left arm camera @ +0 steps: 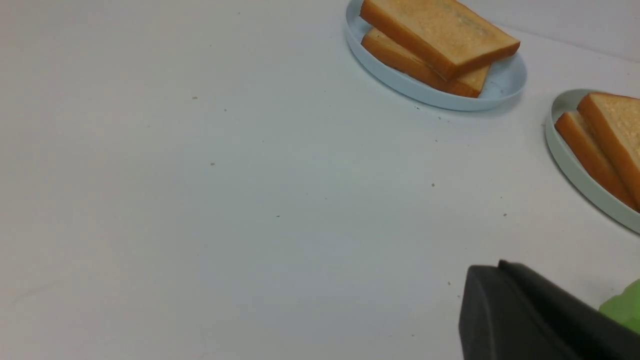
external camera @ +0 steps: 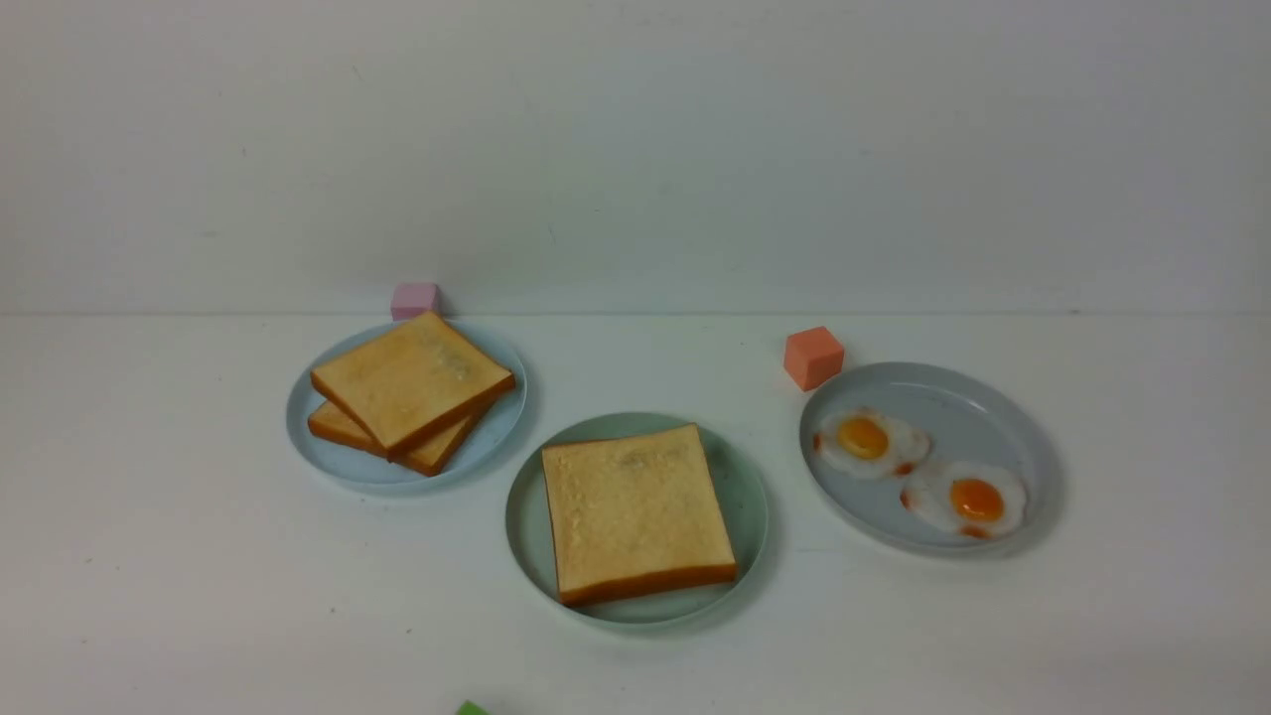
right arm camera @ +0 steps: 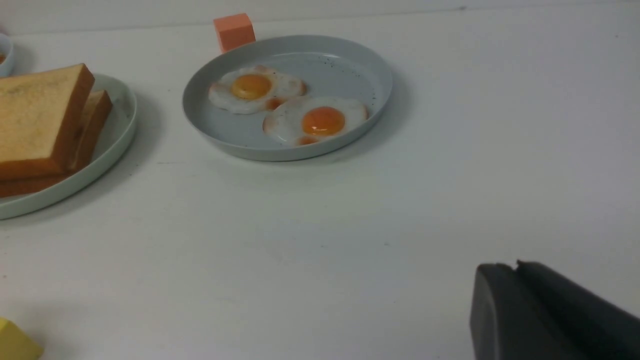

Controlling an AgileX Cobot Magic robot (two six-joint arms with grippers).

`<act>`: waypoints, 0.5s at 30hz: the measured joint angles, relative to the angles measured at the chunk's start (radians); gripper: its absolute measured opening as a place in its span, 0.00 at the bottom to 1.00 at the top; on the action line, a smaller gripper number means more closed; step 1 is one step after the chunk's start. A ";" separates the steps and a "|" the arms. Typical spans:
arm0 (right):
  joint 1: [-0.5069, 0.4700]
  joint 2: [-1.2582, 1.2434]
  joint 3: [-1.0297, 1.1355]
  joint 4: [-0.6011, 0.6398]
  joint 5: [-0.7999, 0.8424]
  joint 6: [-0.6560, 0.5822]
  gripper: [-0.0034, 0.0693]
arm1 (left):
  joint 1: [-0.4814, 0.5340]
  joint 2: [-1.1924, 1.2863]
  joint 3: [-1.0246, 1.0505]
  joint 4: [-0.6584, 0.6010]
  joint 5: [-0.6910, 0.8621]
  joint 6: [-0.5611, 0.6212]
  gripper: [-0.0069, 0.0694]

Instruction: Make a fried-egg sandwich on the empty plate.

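Observation:
On the mint-green plate (external camera: 747, 497) at the table's middle lies a square golden toast slice (external camera: 635, 511). The right wrist view shows it as two stacked slices (right arm camera: 35, 115) on that plate (right arm camera: 119, 125); what lies between them is hidden. My left gripper (left arm camera: 500, 266) is shut and empty, low over bare table, well short of both toast plates. Just as low over bare table, and also shut and empty, my right gripper (right arm camera: 515, 265) is well short of the egg plate. Neither gripper shows in the front view.
A pale blue plate (external camera: 496, 437) at the left holds two plain toast slices (external camera: 407, 392). Another plate (external camera: 993, 417) at the right holds two fried eggs (external camera: 869, 440). Small cubes stand about: pink (external camera: 415, 299), orange (external camera: 813, 357), green (external camera: 471, 708) at the near edge, yellow (right arm camera: 15, 342).

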 joint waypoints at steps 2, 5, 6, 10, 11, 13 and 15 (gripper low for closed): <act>0.000 0.000 0.000 0.000 0.000 0.000 0.14 | 0.000 0.000 0.000 0.000 0.000 0.000 0.11; 0.000 0.000 0.000 0.000 0.000 0.000 0.15 | 0.000 0.000 0.000 0.000 0.000 0.000 0.11; 0.000 0.000 0.000 0.000 0.000 0.000 0.15 | 0.000 0.000 0.000 0.000 0.000 0.000 0.11; 0.000 0.000 0.000 0.000 0.000 0.000 0.16 | 0.000 0.000 0.000 0.000 0.000 0.000 0.12; 0.000 0.000 0.000 0.000 0.000 0.000 0.16 | 0.000 0.000 0.000 0.000 0.000 0.000 0.12; 0.000 0.000 0.000 0.000 0.000 0.000 0.16 | 0.000 0.000 0.000 0.000 0.000 0.000 0.12; 0.000 0.000 0.000 0.000 0.000 0.000 0.16 | 0.000 0.000 0.000 0.000 0.000 0.000 0.12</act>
